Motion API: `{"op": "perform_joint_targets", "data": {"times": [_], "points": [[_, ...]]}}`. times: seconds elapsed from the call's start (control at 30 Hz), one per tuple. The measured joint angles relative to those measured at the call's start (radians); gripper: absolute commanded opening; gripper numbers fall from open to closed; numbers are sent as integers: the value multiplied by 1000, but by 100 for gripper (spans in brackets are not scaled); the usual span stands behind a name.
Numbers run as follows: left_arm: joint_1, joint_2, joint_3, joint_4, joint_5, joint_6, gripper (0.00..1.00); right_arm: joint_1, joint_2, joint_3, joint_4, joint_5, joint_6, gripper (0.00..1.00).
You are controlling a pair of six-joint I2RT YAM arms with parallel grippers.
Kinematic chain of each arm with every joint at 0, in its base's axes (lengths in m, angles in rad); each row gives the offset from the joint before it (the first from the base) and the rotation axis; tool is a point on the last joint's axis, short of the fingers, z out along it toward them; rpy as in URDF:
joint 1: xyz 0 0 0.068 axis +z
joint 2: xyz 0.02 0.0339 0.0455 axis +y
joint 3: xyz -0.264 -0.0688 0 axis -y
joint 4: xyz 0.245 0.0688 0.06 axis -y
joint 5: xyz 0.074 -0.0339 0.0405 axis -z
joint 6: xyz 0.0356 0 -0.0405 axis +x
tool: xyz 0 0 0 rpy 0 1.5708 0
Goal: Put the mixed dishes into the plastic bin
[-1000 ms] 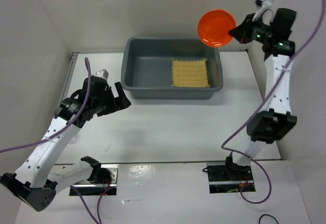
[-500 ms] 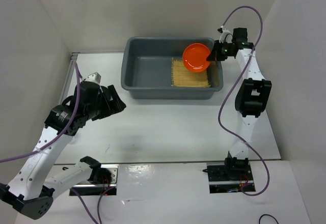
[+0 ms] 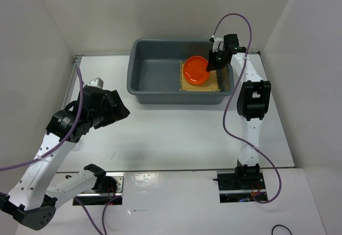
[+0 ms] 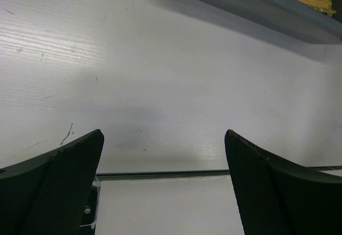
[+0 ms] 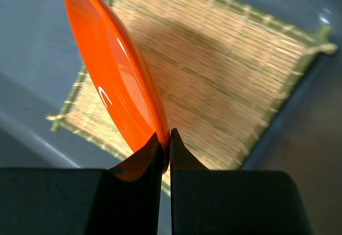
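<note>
Orange plate [image 3: 195, 70] is gripped by its rim in the right gripper [image 3: 212, 67], inside the bin [image 3: 155, 77] at the far end of the table [image 3: 176, 133]. At the near edge, the left arm's base [image 3: 93, 184] and the right arm's base [image 3: 240, 184] are set in shiny panels, and a thin dark seam [image 4: 160, 174] is seen crossing the surface just beyond them. The tabletop is white, with a faint streaked grain, a soft shadow and a few small dark scratches [image 4: 67, 133]. Over its left part the left gripper [image 3: 120, 106] is held with its jaws spread wide and nothing between them, well apart from the bin. A purple cable [image 3: 231, 117] is looped beside the right arm. Farther back, the grey bin is placed across the table, and a woven mat [image 5: 230, 75] is laid flat on the right side of its floor. The plate is tilted steeply over the mat; whether it touches the mat cannot be told. The space is closed in by a plain white left wall [image 3: 32, 59], back wall [image 3: 160, 10] and right wall [image 3: 315, 59].
</note>
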Motion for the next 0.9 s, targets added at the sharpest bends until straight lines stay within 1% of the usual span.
{"op": "perform_joint_targets", "data": {"times": [0.03, 0.07, 0.1, 0.3, 0.47, 0.53, 0.57, 0.6, 0.63, 0.7, 0.77, 0.83, 0.9], "points": [[0, 0, 1, -1, -1, 0, 100, 1, 1, -1, 0, 17, 0, 13], [0, 0, 2, -2, -2, 0, 100, 1, 1, -2, 0, 31, 3, 26], [0, 0, 2, -2, -3, 0, 100, 0, 1, -4, 1, 49, 6, 26], [0, 0, 2, -2, -3, 0, 100, -2, 1, -14, 8, 116, 9, 38], [0, 0, 2, -2, -9, -5, 100, 2, -10, -35, 22, 143, 14, 36], [4, -2, 2, -2, -17, -23, 100, 1, -41, -60, 15, 155, 25, 44], [6, -3, 2, 0, -23, -29, 100, 0, -65, -74, 8, 156, 32, 51], [13, -4, 2, 3, -27, -35, 100, 0, -101, -96, 8, 151, 34, 62], [24, -2, 3, 9, -29, -48, 100, 0, -152, -132, 4, 140, 33, 65], [63, 26, 8, 21, -18, -53, 100, -1, -280, -218, 9, 121, 30, 66], [145, 74, 15, 50, 37, -45, 100, 0, -436, -328, 14, 108, 18, 68], [249, 147, 14, 96, 124, -29, 100, 3, -599, -436, 25, 111, 0, 69], [386, 253, 1, 164, 249, 4, 100, 15, -796, -608, 77, 126, -35, 70]]}}
